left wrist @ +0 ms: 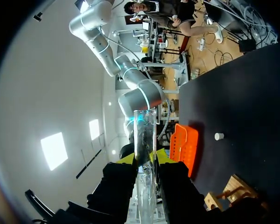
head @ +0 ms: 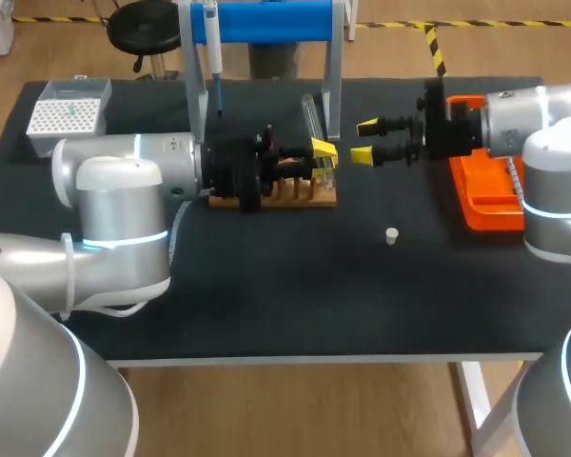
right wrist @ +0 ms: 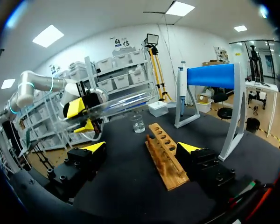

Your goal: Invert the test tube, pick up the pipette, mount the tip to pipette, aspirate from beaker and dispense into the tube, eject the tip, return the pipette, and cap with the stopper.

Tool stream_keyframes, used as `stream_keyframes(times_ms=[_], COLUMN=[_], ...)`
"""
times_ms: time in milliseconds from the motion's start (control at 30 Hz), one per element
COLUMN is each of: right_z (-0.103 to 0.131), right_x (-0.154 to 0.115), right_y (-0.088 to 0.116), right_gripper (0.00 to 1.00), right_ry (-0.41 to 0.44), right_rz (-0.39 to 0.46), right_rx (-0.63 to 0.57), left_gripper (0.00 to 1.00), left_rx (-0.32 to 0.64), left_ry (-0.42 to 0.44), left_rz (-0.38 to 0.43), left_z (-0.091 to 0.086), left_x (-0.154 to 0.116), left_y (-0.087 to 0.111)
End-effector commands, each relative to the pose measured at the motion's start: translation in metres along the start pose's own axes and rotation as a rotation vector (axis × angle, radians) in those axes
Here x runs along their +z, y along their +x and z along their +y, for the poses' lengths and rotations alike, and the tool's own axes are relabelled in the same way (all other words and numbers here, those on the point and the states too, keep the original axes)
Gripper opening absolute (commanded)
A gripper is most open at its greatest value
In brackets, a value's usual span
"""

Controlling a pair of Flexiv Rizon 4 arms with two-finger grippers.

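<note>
The left gripper [head: 324,152] clamps its yellow-tipped fingers on a long, clear glass test tube [head: 311,114], held tilted above the right end of the wooden rack [head: 309,198] at the middle of the black tabletop [head: 266,286]. Just to its right hangs the right gripper [head: 364,140], fingers spread wide and empty. A small white stopper [head: 391,235] stands nearer on the tabletop, while the pipette [head: 212,43] hangs on the blue stand [head: 266,21] at the far edge.

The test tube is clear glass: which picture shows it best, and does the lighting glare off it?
Head view: the test tube almost vanishes against the black table, only faint edges at the left hand. Left wrist view: it shows plainly against a pale background. Right wrist view: bright streaks run along it.
</note>
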State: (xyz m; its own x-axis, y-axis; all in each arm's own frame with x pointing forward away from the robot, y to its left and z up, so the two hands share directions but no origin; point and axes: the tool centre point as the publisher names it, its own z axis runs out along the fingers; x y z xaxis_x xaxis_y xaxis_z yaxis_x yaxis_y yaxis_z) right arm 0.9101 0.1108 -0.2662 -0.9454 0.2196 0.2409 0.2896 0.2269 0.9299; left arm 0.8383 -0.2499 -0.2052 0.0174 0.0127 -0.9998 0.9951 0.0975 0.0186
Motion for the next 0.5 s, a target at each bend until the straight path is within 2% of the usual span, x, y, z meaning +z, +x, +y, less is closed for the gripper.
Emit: stream_keyframes(times_ms=[33, 500], right_z=[-0.005, -0.023], right_x=[0.009, 0.035], right_y=[-0.002, -0.013], right_gripper=[1.00, 1.00], right_ry=[0.007, 0.013], right_rz=[-0.013, -0.083], right_rx=[-0.035, -0.168], left_gripper=[0.00, 0.00], left_rx=[0.001, 0.001], left_ry=[-0.002, -0.002], left_rz=[0.001, 0.001], left_z=[0.000, 0.000], left_x=[0.001, 0.001], left_y=[0.000, 0.000])
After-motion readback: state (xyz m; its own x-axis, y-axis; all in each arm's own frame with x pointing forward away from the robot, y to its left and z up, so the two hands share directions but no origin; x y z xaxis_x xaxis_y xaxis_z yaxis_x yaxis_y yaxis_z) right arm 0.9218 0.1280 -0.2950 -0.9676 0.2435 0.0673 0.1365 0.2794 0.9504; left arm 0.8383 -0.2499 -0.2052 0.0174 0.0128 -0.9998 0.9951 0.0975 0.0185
